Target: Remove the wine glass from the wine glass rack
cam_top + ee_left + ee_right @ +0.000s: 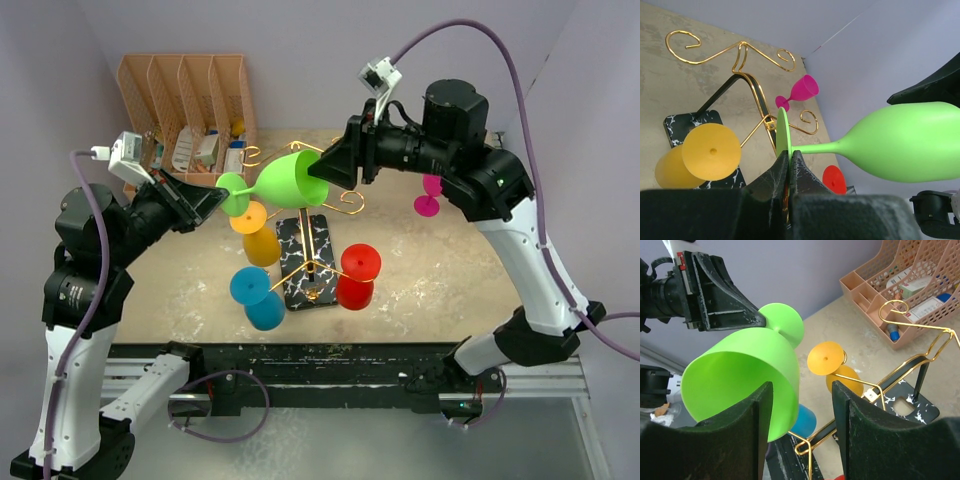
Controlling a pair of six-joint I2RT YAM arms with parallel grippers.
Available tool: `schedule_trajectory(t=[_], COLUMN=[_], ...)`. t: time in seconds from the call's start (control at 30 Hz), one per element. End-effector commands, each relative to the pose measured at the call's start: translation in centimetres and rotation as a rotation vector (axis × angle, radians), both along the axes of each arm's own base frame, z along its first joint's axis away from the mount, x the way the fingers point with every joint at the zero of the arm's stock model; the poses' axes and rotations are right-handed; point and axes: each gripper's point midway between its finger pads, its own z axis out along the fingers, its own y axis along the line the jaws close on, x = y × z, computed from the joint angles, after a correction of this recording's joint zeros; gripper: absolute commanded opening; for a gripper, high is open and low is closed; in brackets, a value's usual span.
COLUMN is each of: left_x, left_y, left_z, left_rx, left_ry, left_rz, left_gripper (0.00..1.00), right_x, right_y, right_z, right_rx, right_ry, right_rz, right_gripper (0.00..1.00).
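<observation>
1. The left hand is pressed together on the flat round foot of the green wine glass. It pinches the edge of the foot.
2. The right hand is half open. Its two fingers sit at the open mouth of the glass bowl. I cannot tell if they touch it.
3. The green wine glass lies on its side up in the air between the two hands. Its foot points to the left hand and its bowl points to the right hand.
4. The glass is above the back hooks of the gold wire rack.
5. The rack stands on its black base with white lines, in the middle of the surface.
6. A yellow glass, a blue glass and a red glass hang on the rack arms.
7. A pink glass stands on the surface, far to the right, partly behind the right arm.
8. A peach box with slots stands at the back left.
</observation>
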Motion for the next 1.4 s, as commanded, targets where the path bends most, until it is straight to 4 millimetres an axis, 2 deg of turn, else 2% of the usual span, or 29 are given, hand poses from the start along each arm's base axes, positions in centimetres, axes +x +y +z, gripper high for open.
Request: schedule_trajectory(t=[0.0,0.07,0.1,0.17,0.2,0.27,0.33,0.4,0.47,0.6,0.67,0.73,0.8,0.9,0.97,1.03,1.13,1.37], left_x=[-0.6,-0.5,-0.4,-0.3,-0.1,0.0,0.2,0.3,0.3,0.2,0.0,-0.1,-0.3,-0.4,-0.4,-0.4,-0.2,-0.3], left_y=[-0.2,-0.3,-0.3,-0.3,-0.3,-0.1,0.2,0.6,1.1,1.9,2.2,2.5,2.8,3.4,3.7,3.9,4.2,5.3], left_z=[2.5,2.5,2.4,2.3,2.1,1.8,1.4,1.1,0.9,0.5,0.3,0.1,-0.2,-0.3,-0.5,-0.7,-1.3,-3.1], left_rx=[-0.008,-0.008,-0.008,-0.006,-0.007,-0.005,-0.001,0.005,0.011,0.031,0.045,0.063,0.083,0.114,0.132,0.150,0.177,0.244], left_ry=[-0.085,-0.082,-0.081,-0.074,-0.069,-0.061,-0.047,-0.039,-0.029,-0.027,-0.028,-0.026,-0.025,-0.035,-0.035,-0.034,-0.020,0.027], left_rz=[-0.022,-0.024,-0.027,-0.026,-0.021,-0.007,0.013,0.038,0.068,0.107,0.119,0.132,0.144,0.164,0.177,0.185,0.192,0.232], left_gripper=[0.00,0.00,0.00,0.00,0.00,0.16,0.35,0.49,0.58,0.62,0.62,0.62,0.62,0.62,0.62,0.62,0.62,0.62], right_x=[-0.5,-0.5,-0.6,-0.2,0.3,1.3,3.4,5.2,7.6,13.4,16.2,19.1,21.4,23.0,23.5,23.6,23.4,22.9], right_y=[0.0,0.4,0.6,0.7,0.6,0.1,-1.1,-2.9,-5.8,-13.8,-18.4,-24.0,-29.9,-37.0,-40.2,-42.3,-44.4,-44.6], right_z=[1.8,1.5,1.4,1.1,1.1,1.1,1.7,3.0,4.5,5.9,5.5,3.8,0.9,-4.2,-7.5,-11.2,-15.2,-22.1], right_rx=[0.020,0.017,0.014,0.002,-0.005,-0.021,-0.033,-0.022,0.011,-0.003,-0.012,-0.044,-0.101,-0.183,-0.227,-0.284,-0.384,-0.520], right_ry=[-0.067,-0.063,-0.061,-0.053,-0.051,-0.045,-0.075,-0.098,-0.109,-0.153,-0.133,-0.091,-0.021,0.110,0.191,0.273,0.355,0.488], right_rz=[-0.009,0.000,0.006,-0.012,-0.036,-0.105,-0.219,-0.309,-0.417,-0.799,-0.947,-1.111,-1.268,-1.430,-1.486,-1.518,-1.563,-1.513], right_gripper=[0.52,0.45,0.37,0.09,0.00,0.00,0.00,0.00,0.00,0.00,0.00,0.00,0.00,0.00,0.00,0.00,0.00,0.00])
